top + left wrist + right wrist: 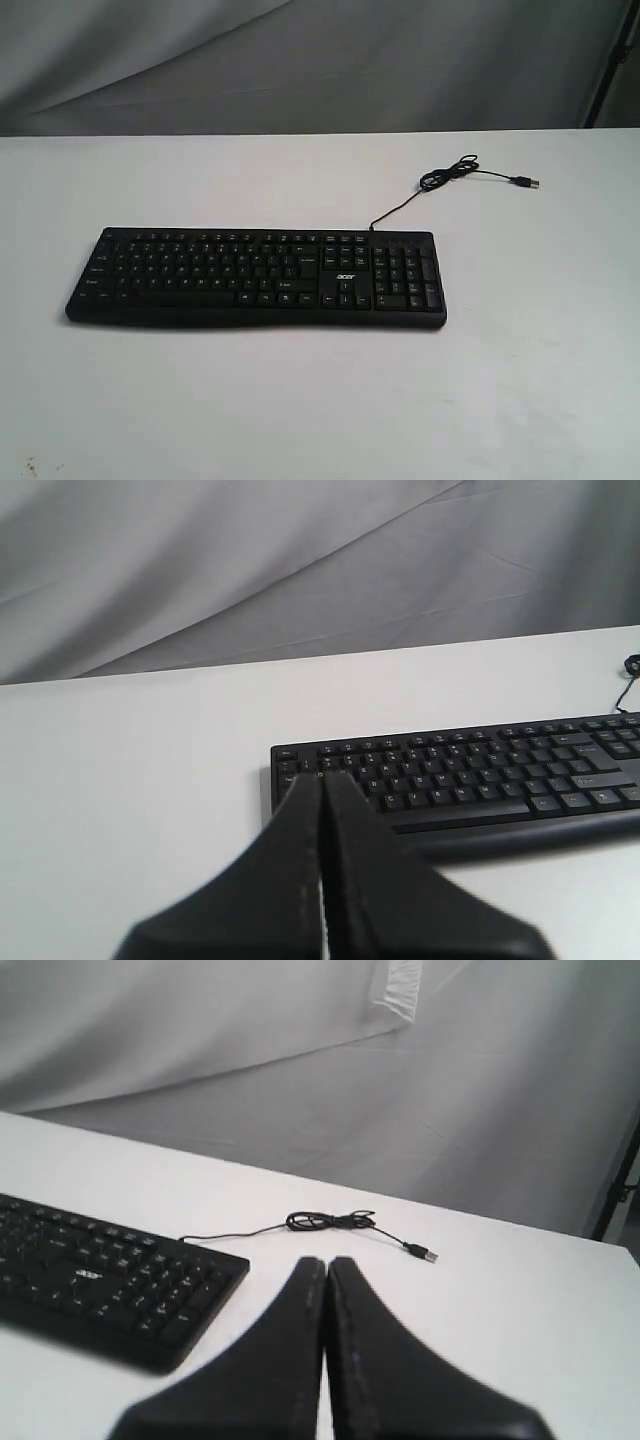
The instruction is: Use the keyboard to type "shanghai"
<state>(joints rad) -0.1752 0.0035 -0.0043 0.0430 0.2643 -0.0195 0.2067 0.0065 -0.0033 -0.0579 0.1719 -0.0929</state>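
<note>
From the outside camera, the keyboard [255, 277] lies flat on the white table [300, 400], a little left of the middle, with its number pad at the right end. Its thin cable [395, 208] leaves the back right corner, gathers in a loose coil and ends in a plug [526, 183] lying free on the table. Grey cloth [300, 60] hangs behind.

Left wrist camera: the left claw [321, 777] is closed, its fingers pressed together with nothing between them. Its tip lines up with the keyboard's [470, 780] left end (touching or hovering, I cannot tell).

Right wrist camera: the right claw [326, 1262] is likewise closed and empty, over bare table beside the keyboard's [110, 1275] number-pad end.
</note>
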